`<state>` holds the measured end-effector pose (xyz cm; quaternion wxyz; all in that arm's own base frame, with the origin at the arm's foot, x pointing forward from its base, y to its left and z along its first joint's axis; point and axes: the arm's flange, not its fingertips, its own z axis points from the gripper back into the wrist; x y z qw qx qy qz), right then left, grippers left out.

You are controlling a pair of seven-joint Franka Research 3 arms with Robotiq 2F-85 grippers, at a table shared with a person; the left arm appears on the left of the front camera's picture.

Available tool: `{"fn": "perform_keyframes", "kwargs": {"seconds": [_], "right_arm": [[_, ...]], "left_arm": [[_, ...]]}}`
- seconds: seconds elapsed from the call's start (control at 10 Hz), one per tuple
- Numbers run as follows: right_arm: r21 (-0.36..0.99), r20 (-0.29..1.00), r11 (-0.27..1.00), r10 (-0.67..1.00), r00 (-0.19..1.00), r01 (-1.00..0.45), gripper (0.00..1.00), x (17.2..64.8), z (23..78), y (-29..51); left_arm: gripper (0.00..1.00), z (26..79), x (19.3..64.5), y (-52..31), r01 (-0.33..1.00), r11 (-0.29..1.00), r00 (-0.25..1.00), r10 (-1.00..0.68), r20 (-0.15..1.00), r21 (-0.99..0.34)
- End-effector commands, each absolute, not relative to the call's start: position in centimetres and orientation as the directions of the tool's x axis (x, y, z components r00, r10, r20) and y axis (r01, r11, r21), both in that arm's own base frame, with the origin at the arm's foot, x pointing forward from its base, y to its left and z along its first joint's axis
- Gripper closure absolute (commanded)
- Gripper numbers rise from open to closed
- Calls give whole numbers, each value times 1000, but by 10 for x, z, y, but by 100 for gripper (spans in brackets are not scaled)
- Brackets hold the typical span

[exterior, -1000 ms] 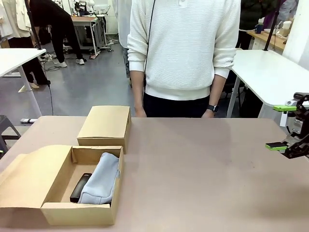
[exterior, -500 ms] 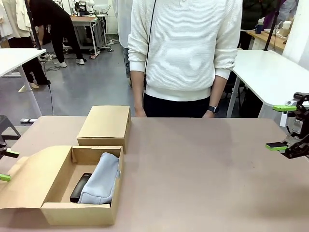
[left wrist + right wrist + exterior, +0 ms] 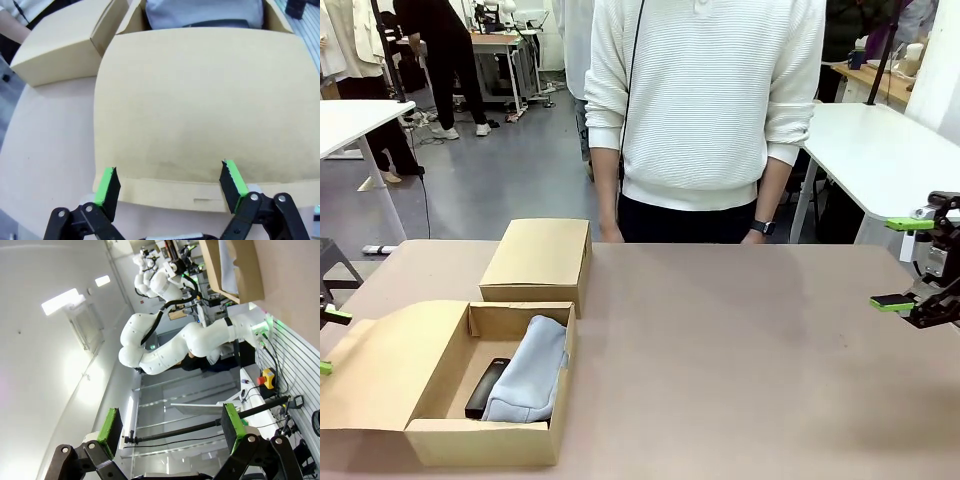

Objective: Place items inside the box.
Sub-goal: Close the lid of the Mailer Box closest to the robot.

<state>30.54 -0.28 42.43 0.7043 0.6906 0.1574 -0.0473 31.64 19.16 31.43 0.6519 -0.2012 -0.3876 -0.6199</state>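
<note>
Inside box point(image 3: 440, 440): grey pouch point(image 3: 528, 372), black stapler point(image 3: 486, 388)

Left tool point(image 3: 170, 182) hangs low at the worktop's left edge, jaws apart, empty. Right tool point(image 3: 906, 263) hovers at the right edge, jaws wide, empty.

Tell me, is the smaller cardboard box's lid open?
No, the smaller box is closed, while the longer box beside it lies open.

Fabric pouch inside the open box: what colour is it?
Light grey pouch, clearest in the front view.
</note>
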Motion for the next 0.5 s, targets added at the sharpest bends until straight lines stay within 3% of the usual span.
{"fn": "perform_keyframes", "kwargs": {"seconds": [0.0, 0.4], "right_arm": [[953, -301, 26, 148, 942, 301, 0, 306, 430, -2], [953, -301, 26, 148, 942, 301, 0, 306, 430, -2]], "left_arm": [[0, 270, 287, 191, 958, 102, -136, -662, 737, 268], [0, 275, 276, 214, 947, 66, -195, -659, 727, 314]]}}
